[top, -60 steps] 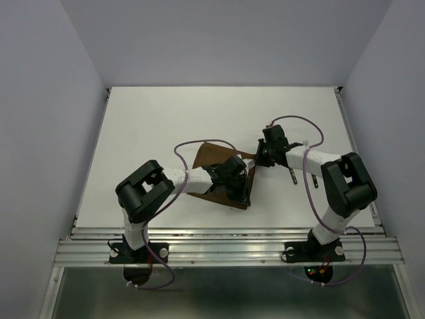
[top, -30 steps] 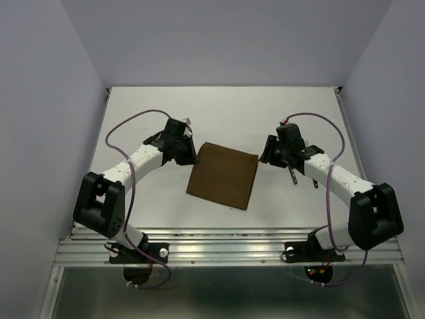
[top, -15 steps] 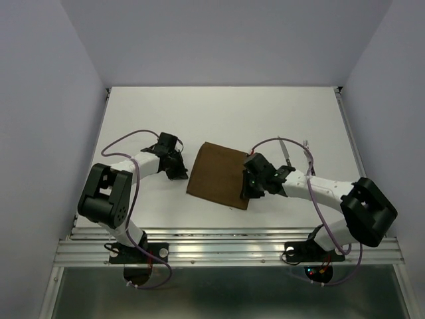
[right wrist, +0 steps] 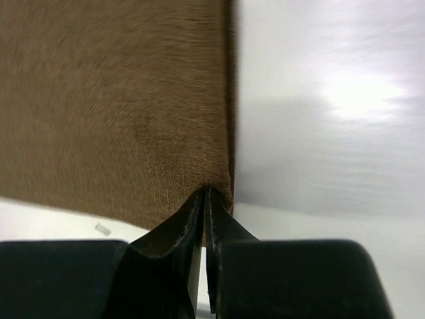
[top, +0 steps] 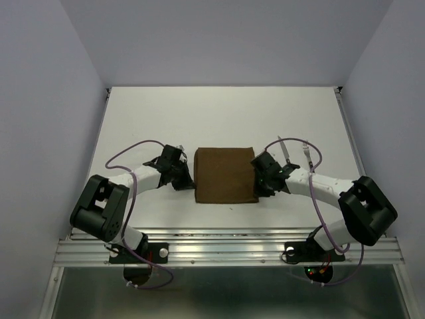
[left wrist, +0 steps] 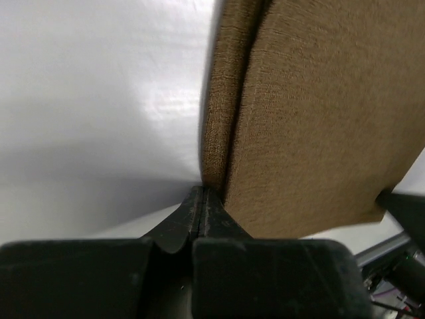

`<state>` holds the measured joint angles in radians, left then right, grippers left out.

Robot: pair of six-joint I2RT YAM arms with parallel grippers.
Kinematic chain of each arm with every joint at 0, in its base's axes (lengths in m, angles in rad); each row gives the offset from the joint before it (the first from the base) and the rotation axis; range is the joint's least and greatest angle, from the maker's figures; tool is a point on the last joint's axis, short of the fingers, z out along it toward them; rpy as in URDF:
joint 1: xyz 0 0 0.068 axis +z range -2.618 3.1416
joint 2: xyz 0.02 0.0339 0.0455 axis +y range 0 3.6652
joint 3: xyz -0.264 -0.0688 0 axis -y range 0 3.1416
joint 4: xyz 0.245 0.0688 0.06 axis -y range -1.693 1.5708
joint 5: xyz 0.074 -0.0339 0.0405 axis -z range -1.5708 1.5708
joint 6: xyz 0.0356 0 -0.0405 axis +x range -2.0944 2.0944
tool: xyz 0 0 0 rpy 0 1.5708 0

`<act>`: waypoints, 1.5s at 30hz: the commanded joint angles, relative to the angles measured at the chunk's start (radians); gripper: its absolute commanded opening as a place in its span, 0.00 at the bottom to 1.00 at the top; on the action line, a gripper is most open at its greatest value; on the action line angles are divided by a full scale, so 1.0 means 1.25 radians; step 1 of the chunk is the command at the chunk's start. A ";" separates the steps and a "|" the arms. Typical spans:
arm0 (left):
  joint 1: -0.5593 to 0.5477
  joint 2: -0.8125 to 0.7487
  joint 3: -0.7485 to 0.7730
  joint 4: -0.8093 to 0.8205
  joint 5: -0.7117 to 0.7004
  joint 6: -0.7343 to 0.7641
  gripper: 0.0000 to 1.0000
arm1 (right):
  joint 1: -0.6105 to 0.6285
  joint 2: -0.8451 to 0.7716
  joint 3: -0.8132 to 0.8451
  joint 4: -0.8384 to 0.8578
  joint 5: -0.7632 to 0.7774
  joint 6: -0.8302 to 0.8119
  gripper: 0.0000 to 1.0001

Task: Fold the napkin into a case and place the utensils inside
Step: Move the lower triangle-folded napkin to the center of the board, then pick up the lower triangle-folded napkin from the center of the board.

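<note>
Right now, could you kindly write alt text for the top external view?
A brown napkin lies on the table, the left gripper and right gripper each shut on a side edge; a knife and fork lie farther back, right.

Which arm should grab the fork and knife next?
Probably the right: the knife and fork lie near the right gripper, across the napkin from the left gripper.

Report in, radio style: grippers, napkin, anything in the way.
Left gripper shut on napkin, left edge. Right gripper shut on right edge. Knife and fork beyond right gripper, clear of cloth.
</note>
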<state>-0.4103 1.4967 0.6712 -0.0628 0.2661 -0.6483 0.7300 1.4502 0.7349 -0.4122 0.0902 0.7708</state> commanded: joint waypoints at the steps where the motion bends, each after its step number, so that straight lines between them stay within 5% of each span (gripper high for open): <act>1: -0.051 -0.043 -0.041 -0.055 0.015 -0.025 0.00 | -0.089 -0.041 0.042 -0.085 0.117 -0.079 0.10; 9: -0.034 -0.082 0.063 -0.189 -0.087 0.044 0.00 | -0.086 0.028 0.241 -0.102 0.107 -0.175 0.11; 17: 0.198 -0.111 0.205 -0.277 -0.133 0.142 0.00 | 0.049 0.236 0.530 -0.138 0.211 -0.207 0.25; 22: 0.286 -0.128 0.214 -0.274 -0.089 0.141 0.00 | 0.108 0.418 0.780 -0.182 0.253 -0.244 0.33; 31: 0.278 -0.078 0.150 -0.172 0.048 0.119 0.00 | 0.123 0.652 1.046 -0.246 0.241 -0.253 0.41; 45: 0.274 -0.002 0.169 -0.109 0.141 0.128 0.00 | 0.123 0.735 1.082 -0.241 0.236 -0.210 0.35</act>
<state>-0.0654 1.4879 0.8627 -0.2283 0.3981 -0.5114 0.8783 2.3539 2.0434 -0.7204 0.3706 0.4828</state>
